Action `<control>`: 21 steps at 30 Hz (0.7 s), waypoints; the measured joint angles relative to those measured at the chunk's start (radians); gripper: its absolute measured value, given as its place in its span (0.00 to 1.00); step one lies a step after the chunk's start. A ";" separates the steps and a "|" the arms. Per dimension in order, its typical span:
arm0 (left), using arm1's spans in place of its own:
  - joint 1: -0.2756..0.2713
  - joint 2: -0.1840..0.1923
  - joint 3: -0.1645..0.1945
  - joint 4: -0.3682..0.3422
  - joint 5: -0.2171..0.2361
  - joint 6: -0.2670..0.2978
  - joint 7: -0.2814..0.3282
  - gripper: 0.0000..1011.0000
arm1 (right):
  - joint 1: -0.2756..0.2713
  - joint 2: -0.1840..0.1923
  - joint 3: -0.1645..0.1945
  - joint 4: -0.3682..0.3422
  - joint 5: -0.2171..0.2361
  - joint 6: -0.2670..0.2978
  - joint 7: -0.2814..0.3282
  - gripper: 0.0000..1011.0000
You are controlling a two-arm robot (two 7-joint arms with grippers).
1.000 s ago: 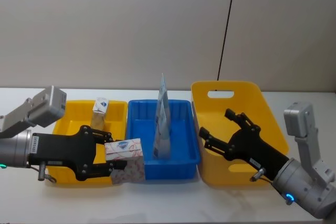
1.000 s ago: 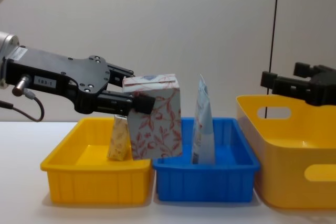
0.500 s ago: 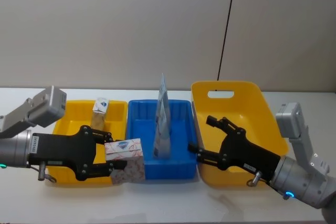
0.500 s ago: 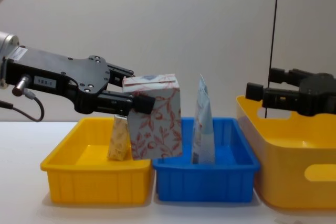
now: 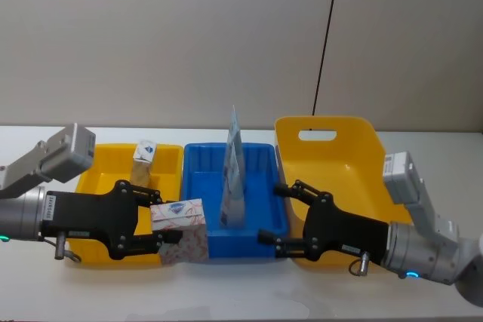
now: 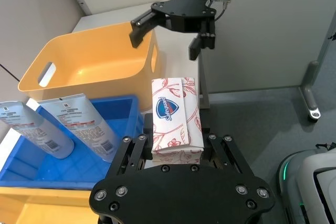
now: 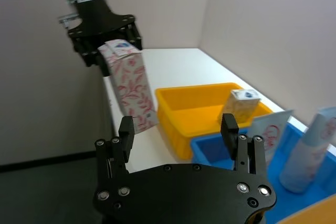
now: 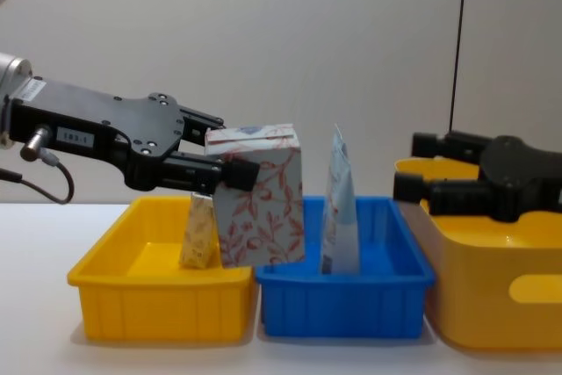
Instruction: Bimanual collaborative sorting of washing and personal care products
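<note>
The left hand (image 5: 175, 224) and right hand (image 5: 272, 213) are black with silver screws (image 6: 161, 168); grey wrists (image 5: 432, 256), a white label (image 8: 72, 136), a thin black cable (image 8: 41, 184).

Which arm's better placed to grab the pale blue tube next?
Right, likely: the right gripper is open, empty, by the blue bin near the pale blue tube; left gripper is shut on the red-leaf carton.

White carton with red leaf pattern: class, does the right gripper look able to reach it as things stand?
Probably yes: the open right gripper faces the red-leaf carton in the left gripper, with open air between.
</note>
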 joint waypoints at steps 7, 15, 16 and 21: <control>0.000 0.000 0.000 0.000 0.000 0.000 0.000 0.41 | 0.082 -0.023 -0.048 0.117 -0.003 -0.055 0.123 0.99; 0.000 0.000 0.000 0.000 0.000 0.000 0.000 0.41 | 0.180 -0.066 -0.101 0.269 -0.024 -0.129 0.234 0.99; 0.000 0.000 0.000 0.000 0.000 0.000 0.000 0.41 | 0.189 -0.071 -0.106 0.282 -0.026 -0.135 0.239 0.99; 0.000 0.000 0.000 0.000 0.000 0.000 0.000 0.41 | 0.226 -0.096 -0.126 0.342 -0.036 -0.166 0.266 0.99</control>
